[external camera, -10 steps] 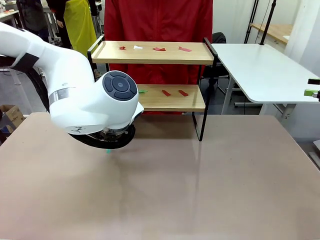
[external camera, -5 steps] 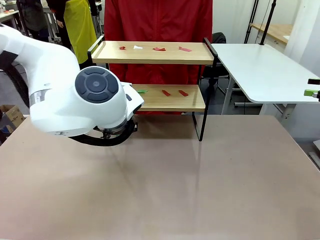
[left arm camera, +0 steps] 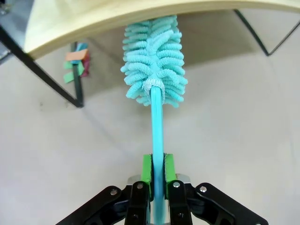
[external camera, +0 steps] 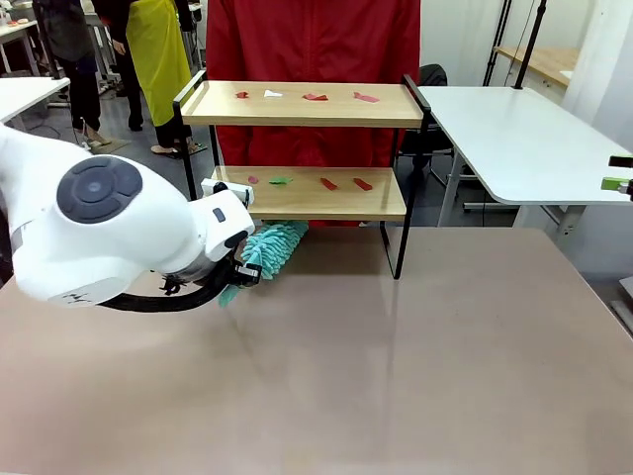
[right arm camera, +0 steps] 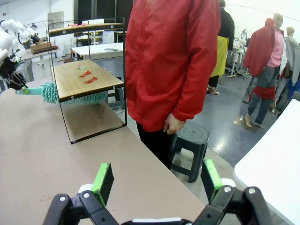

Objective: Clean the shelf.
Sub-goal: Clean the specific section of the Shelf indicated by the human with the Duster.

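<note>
- My left gripper (left arm camera: 158, 176), at bottom centre of its wrist view, is clamped on the thin teal handle of a duster (left arm camera: 154, 61).
- The duster's fluffy head, at upper centre, reaches under the lower board of the shelf (left arm camera: 93, 16).
- My right gripper (right arm camera: 158, 180) stands spread wide at its view's bottom edge, holding nothing.
- In the front view the shelf occupies top centre, on the far part of the brown table (external camera: 396, 376), with coloured scraps (external camera: 341, 184) on both boards.
- A person in a red coat (right arm camera: 173, 61) stands just behind it.

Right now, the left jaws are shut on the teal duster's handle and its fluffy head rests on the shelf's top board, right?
No. The duster head lies under the lower board, not on the top one, as the left wrist view shows. The jaws' hold on the handle is right.
</note>
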Available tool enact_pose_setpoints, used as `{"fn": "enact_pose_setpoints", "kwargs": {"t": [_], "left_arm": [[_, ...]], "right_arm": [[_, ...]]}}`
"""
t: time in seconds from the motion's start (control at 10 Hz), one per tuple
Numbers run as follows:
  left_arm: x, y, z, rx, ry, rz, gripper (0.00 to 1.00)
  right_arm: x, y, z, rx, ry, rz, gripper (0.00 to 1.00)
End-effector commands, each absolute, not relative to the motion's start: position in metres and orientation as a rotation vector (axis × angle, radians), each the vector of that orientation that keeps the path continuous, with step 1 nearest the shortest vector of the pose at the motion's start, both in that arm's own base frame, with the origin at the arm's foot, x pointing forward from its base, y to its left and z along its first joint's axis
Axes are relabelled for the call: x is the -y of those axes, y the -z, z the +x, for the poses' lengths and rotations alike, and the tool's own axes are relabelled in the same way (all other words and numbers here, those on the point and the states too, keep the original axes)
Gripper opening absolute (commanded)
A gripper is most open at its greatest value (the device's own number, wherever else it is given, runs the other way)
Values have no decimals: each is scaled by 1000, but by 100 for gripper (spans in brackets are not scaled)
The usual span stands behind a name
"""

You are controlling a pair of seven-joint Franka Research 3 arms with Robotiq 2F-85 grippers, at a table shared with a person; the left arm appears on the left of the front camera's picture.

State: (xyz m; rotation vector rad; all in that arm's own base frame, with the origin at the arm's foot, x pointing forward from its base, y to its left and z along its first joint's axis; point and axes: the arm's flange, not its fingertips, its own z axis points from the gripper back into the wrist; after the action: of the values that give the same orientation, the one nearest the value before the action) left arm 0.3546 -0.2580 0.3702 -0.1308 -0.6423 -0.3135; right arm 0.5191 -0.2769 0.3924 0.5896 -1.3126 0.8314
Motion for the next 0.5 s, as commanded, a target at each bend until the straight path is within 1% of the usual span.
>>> {"fn": "enact_pose_setpoints", "kwargs": {"t": [0.0, 0.2, 0.4], "left_arm": [[216, -404, 338, 586, 465, -253, 13], [190, -406, 335, 575, 596, -332, 13], [162, -410, 335, 548, 664, -394, 13]], "right_arm": [[275, -398, 520, 1299, -825, 588, 100], [275, -398, 520, 1299, -825, 588, 100], [275, -398, 520, 1299, -825, 588, 100]]}}
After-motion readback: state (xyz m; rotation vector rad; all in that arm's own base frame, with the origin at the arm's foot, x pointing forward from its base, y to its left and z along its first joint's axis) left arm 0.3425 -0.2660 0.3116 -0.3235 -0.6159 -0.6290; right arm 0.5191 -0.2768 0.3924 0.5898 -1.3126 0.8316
